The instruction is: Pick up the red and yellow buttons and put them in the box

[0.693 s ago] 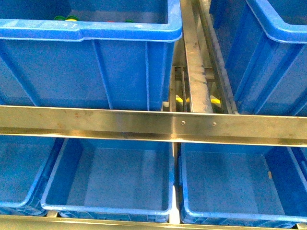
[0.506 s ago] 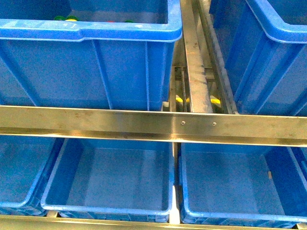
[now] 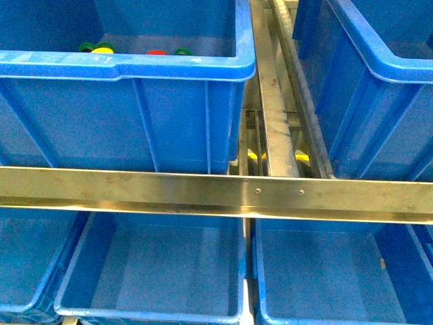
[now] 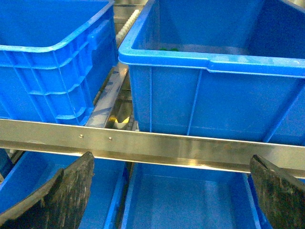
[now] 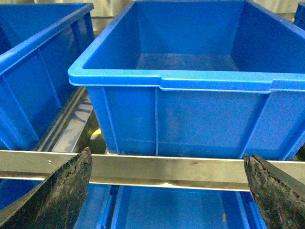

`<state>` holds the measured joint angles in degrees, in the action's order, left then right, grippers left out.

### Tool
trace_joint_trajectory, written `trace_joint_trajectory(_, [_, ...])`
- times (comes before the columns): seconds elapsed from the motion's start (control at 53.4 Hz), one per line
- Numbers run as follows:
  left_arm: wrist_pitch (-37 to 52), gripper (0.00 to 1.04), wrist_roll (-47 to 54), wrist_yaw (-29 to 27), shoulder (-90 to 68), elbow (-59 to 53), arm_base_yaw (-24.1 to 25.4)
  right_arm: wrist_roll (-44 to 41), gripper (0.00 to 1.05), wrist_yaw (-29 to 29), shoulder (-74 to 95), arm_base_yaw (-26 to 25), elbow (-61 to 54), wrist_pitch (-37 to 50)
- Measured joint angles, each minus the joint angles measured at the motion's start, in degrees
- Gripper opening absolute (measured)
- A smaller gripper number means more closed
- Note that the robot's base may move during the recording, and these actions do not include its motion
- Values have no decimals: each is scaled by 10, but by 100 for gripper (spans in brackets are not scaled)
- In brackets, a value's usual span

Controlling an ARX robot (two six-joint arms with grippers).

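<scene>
In the front view a red button [image 3: 157, 51] and a yellow button [image 3: 102, 49] lie with green pieces [image 3: 182, 51] just behind the near rim of the upper left blue crate [image 3: 128, 64]. No arm shows in that view. In the left wrist view my left gripper [image 4: 174, 191] is open and empty, its black fingers [image 4: 66, 191] spread wide over a lower blue box [image 4: 186, 200], with a green piece [image 4: 167, 48] visible in the upper crate. In the right wrist view my right gripper [image 5: 167, 191] is open and empty before an upper blue crate [image 5: 190, 78].
A steel rail [image 3: 216, 193] crosses the front view between the upper crates and the lower blue boxes [image 3: 155, 271]. A steel channel [image 3: 274, 101] runs between the upper crates. Another upper crate [image 3: 379, 68] stands at the right. Small yellow bits [image 3: 254, 156] lie under the channel.
The front view has shifted so the shelf sits lower in the picture. The buttons inside the upper left crate now show more fully above its rim.
</scene>
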<state>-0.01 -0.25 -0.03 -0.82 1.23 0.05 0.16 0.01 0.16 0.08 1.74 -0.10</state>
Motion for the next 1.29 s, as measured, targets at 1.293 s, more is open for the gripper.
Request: trace_joint_trajectory(1.293, [57, 97, -171, -89, -407, 338, -148, 0, 97, 0, 0, 0, 0, 0])
